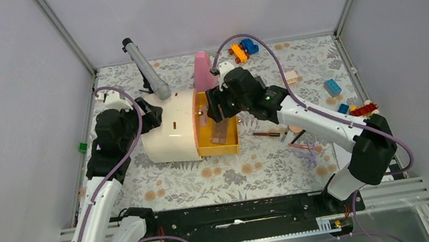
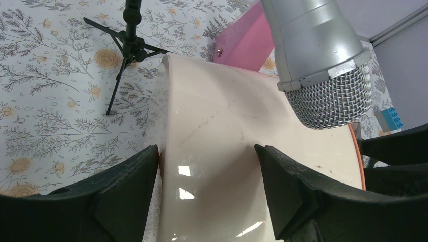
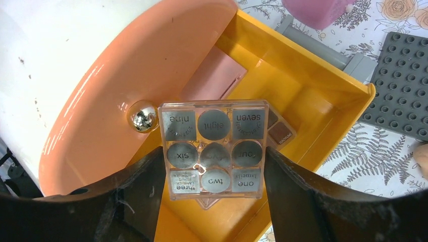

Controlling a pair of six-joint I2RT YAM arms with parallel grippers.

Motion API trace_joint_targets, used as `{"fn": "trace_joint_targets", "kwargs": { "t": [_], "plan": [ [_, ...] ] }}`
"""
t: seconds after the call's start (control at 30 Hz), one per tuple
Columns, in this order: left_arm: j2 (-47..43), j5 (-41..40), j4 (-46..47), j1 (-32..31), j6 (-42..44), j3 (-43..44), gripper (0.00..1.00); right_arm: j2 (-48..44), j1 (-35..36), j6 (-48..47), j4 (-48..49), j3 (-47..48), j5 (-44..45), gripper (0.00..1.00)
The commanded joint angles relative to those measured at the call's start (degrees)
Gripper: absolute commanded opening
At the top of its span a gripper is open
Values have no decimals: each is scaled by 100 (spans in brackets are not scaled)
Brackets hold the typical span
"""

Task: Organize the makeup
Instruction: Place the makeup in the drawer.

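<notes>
My left arm [image 1: 98, 196] reaches forward, wrist bent inward. Its end effector [image 2: 206, 151] straddles the cream case [image 2: 212, 121], jaws partly apart; I can't tell if it grips. My right arm [image 1: 321, 124] stretches diagonally left, its end effector [image 3: 214, 156] clamped on a clear square palette [image 3: 214, 148].

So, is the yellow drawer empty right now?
No, a flat pink compact and a brown palette lie inside the yellow drawer.
</notes>
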Motion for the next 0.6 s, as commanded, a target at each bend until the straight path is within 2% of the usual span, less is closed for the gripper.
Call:
{"fn": "trace_joint_targets", "kwargs": {
  "t": [0.0,0.1,0.2,0.57],
  "plan": [
    [179,129,-1021,2,276,-207,73,103,75,-174,-64,331,63,49],
    [179,120,-1021,2,277,-213,73,233,123,-94,-200,437,329,55],
    [187,124,-1021,2,279,-213,73,355,157,-16,-295,536,544,65],
    [183,108,-1024,2,277,-213,73,350,214,-2,-340,656,798,77]
  ]
}}
